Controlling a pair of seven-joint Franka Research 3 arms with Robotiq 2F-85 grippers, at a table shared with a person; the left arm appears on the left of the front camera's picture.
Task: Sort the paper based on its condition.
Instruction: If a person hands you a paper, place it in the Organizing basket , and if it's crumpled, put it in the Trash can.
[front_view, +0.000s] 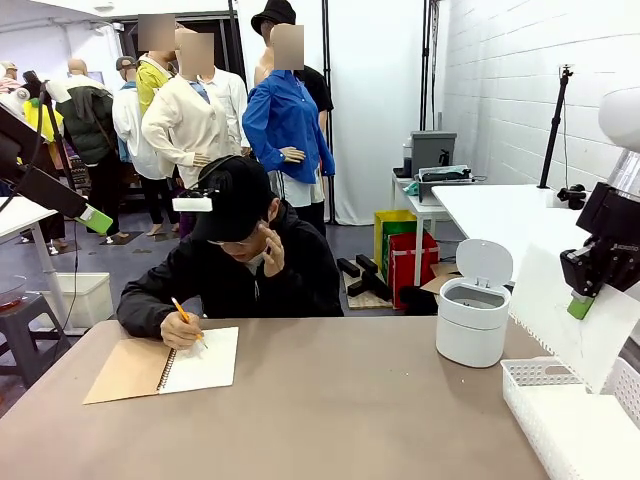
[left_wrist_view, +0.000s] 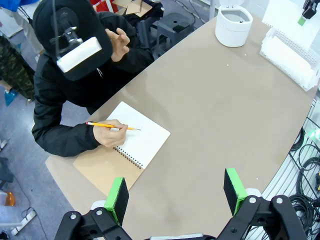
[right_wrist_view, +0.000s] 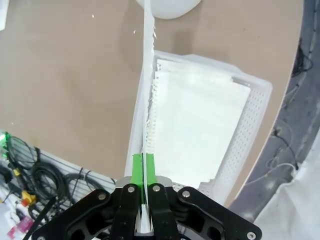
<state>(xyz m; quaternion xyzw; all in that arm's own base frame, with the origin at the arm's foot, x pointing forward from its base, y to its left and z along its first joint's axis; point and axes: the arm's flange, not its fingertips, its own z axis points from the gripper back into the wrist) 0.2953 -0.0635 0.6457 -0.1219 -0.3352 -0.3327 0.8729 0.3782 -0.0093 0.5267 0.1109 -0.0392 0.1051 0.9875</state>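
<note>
1. No readable text, label, brand or number anywhere on the table.
2. The open page of the spiral-bound notebook (left_wrist_view: 141, 136), around 9 o'clock in the front view, shows no legible writing.
3. The sheet of paper (front_view: 570, 305) over at 3 o'clock is plain white, no print on it.
4. The white lidded bin (front_view: 472, 318) near 2 o'clock carries no marking that can be read.
5. Faint lettering on the right gripper (front_view: 581, 306) body at 3 o'clock is too small to make out.
</note>
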